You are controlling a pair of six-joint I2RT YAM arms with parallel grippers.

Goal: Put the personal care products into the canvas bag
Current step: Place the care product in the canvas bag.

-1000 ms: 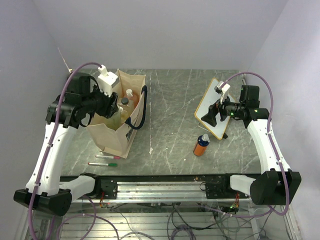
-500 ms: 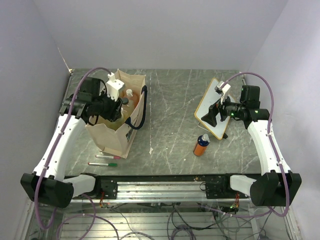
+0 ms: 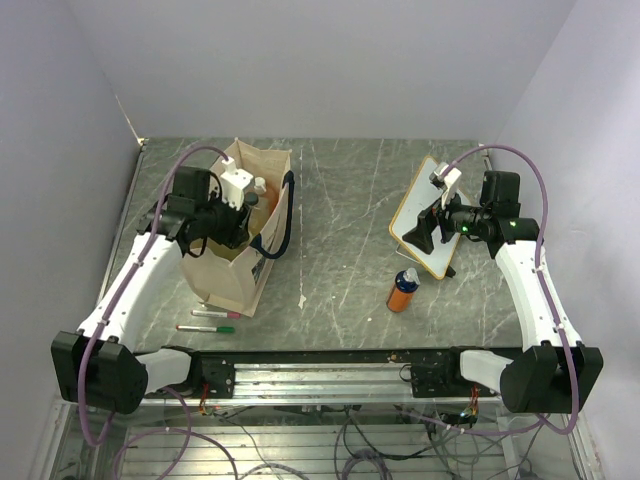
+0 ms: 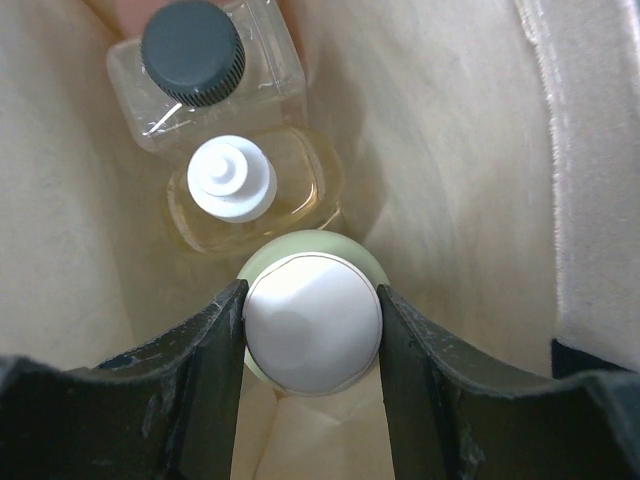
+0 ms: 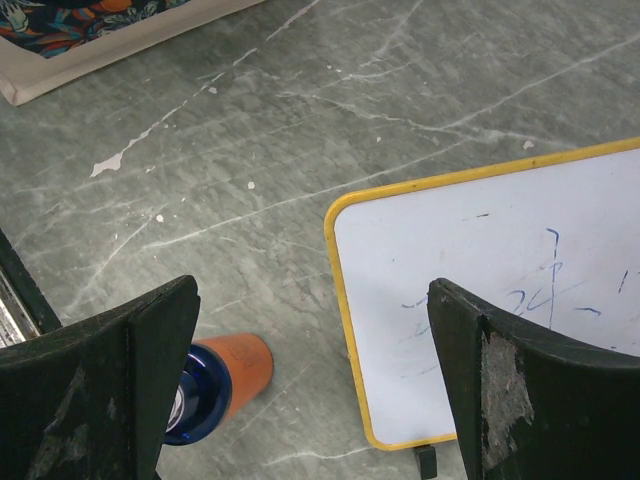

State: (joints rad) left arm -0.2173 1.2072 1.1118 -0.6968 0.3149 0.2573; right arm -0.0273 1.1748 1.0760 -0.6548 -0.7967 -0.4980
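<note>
- Table point(image 3: 340, 200): grey marbled surface that carries every item listed below.
- Bag point(image 3: 225, 275): stands upright on the left part of the table with its mouth open upward. A navy handle hangs over its right side. Four bottles are inside.
- Whiteboard point(image 5: 500, 290): is propped at a slant on the right part of the table. It has a yellow rim and faint blue marks on its face.
- Left gripper point(image 4: 312, 300): reaches down into the bag mouth. Its two fingers pinch the cream cap of the green bottle point(image 4: 312, 335) from both sides.
- Right gripper point(image 5: 312, 330): fingers are spread wide and hold nothing. It hovers above the left edge of the whiteboard, well apart from the bag.
- Orange bottle point(image 3: 402, 292): stands on the table outside the bag, just beside the near corner of the whiteboard, with its blue-white top up.
- Green bottle: upright inside the bag, nearest in the row. Whether it rests on the bag floor cannot be told.
- Amber bottle point(image 4: 235, 190): white cap, in the bag, just beyond the green bottle.
- Clear bottle point(image 4: 195, 50): black cap, in the bag, just beyond the amber bottle.
- Pink bottle point(image 3: 260, 190): white cap, in the bag at the far end.
- Markers point(image 3: 215, 314): two lie on the table just beside the near base of the bag.
</note>
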